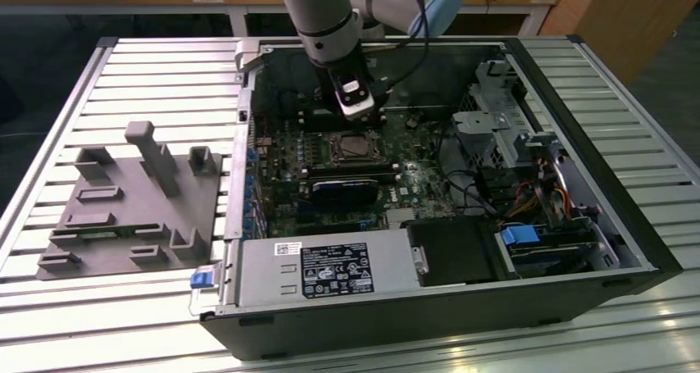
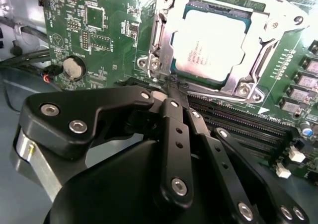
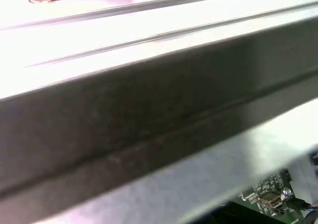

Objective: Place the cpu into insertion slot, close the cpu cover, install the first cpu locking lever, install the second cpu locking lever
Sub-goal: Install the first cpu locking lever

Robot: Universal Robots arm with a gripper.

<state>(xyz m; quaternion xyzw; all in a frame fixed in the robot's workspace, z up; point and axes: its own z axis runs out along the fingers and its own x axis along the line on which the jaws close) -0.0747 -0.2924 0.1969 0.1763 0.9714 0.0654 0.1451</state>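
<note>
cpu [image 2: 213,40] seated, cpu cover [image 2: 256,60] down over it. gripper [image 2: 172,85] pinched closed at cover's edge, probably working a lever; grasp unclear.

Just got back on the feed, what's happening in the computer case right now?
The arm's gripper is down inside the open computer case, fingertips drawn together right at the edge of the socket. The chip already sits in the socket with the metal cover frame lying flat over it. Whether the fingertips pinch a locking lever is unclear.
</note>
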